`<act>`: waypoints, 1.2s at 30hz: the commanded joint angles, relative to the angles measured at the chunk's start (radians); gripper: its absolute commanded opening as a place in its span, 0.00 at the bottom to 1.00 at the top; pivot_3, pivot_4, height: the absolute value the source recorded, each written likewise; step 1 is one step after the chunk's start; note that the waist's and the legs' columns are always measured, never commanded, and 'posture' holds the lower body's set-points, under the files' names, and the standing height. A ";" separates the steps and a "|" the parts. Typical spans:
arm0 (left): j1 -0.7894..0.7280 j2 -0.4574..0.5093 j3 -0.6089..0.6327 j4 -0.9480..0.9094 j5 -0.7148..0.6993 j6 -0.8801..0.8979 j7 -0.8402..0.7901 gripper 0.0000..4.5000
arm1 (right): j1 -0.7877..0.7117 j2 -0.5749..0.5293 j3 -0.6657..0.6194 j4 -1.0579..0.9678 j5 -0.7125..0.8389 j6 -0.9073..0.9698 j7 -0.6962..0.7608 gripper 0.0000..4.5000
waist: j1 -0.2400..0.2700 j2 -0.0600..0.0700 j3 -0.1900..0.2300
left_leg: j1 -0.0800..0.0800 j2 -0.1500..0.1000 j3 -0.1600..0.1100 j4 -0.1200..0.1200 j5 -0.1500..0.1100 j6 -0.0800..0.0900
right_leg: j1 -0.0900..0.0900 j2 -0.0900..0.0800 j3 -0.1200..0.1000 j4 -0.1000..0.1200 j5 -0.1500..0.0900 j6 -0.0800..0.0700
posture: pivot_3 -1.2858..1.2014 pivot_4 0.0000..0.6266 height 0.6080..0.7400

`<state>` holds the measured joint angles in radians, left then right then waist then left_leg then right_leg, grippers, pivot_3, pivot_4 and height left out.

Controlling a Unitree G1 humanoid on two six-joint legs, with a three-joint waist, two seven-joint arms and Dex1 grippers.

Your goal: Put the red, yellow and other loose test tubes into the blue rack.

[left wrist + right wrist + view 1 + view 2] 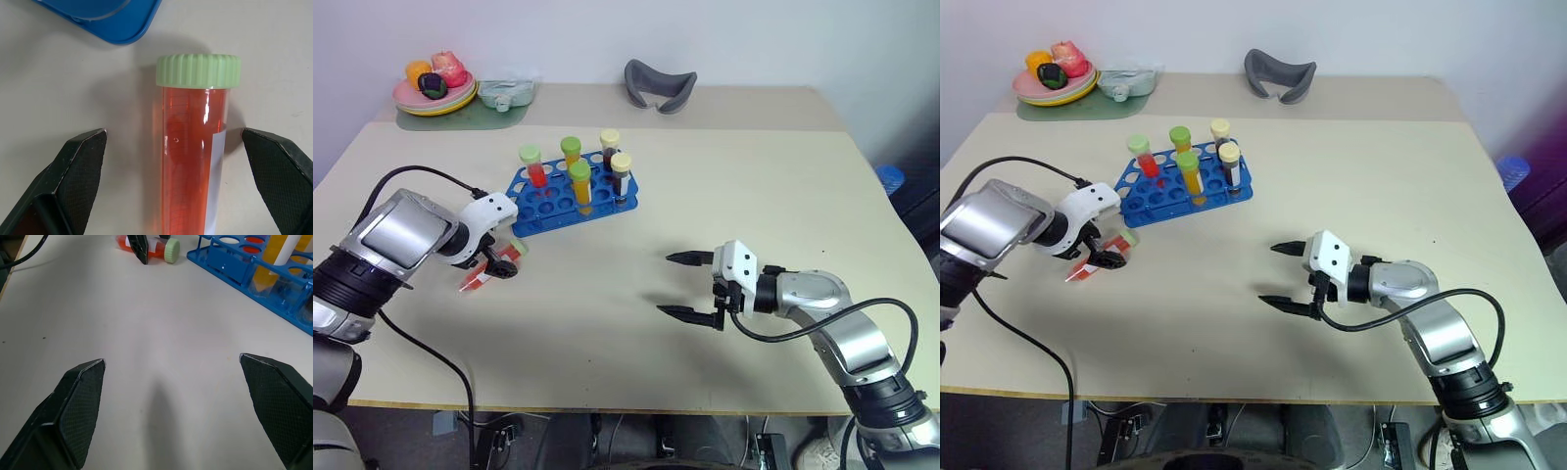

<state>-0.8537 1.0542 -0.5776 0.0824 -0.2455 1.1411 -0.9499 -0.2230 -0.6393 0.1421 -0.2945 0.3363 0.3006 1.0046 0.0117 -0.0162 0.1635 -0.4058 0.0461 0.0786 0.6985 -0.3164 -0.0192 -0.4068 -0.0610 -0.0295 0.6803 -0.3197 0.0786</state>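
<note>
Beige table [724, 186], blue rack [570, 195] standing at its back-left. Five tubes upright in rack: 3 green-capped, 2 pale-capped. One loose red tube [192, 161] lying flat just in front of rack's near-left corner, green cap toward rack, long axis running between left gripper's [499, 262] spread fingers, one pad each side, neither touching. Left gripper angled down right over it, so far nearer. Right gripper [690, 286] spread wide too, empty, pointing left, well apart mid-table. Judged next: close on tube body.
</note>
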 commanded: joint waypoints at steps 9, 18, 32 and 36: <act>0.032 0.000 0.016 0.007 0.096 0.001 -0.034 0.39 | -0.016 0.007 -0.010 -0.041 0.017 0.006 -0.011 1.00 | -0.001 0.000 0.000 | 0.000 0.001 0.000 0.000 0.000 0.000 | 0.000 0.000 0.000 0.000 0.000 0.000 | 0.52 0.24 0.96; 0.065 0.010 0.055 -0.032 0.105 0.017 -0.029 0.18 | -0.038 0.011 -0.004 -0.032 0.016 0.010 -0.005 1.00 | -0.002 0.000 0.000 | 0.000 0.001 0.000 0.000 0.000 0.000 | 0.000 0.000 0.000 0.001 0.000 0.000 | 0.52 0.24 0.96; 0.410 -0.286 0.756 -0.550 -0.071 -0.371 0.223 0.18 | -0.043 0.044 -0.031 -0.031 0.029 0.020 -0.056 1.00 | 0.001 0.000 0.000 | -0.002 0.002 -0.002 0.002 0.000 0.001 | 0.000 -0.003 0.000 0.000 0.000 0.000 | 0.52 0.24 0.96; 0.434 -0.516 0.864 -0.567 -0.051 -0.437 0.462 0.18 | -0.047 0.065 -0.041 -0.026 0.039 0.025 -0.078 1.00 | 0.000 0.000 0.000 | -0.001 0.002 -0.001 0.002 0.000 0.001 | 0.000 -0.003 0.000 0.001 0.000 0.000 | 0.52 0.24 0.96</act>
<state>-0.4213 0.5848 0.2157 -0.4546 -0.3137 0.7704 -0.5997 -0.2542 -0.5828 0.1336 -0.3005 0.3582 0.3276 0.9369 0.0120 -0.0167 0.1634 -0.4072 0.0477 0.0772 0.7003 -0.3168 -0.0183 -0.4070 -0.0636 -0.0293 0.6816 -0.3194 0.0788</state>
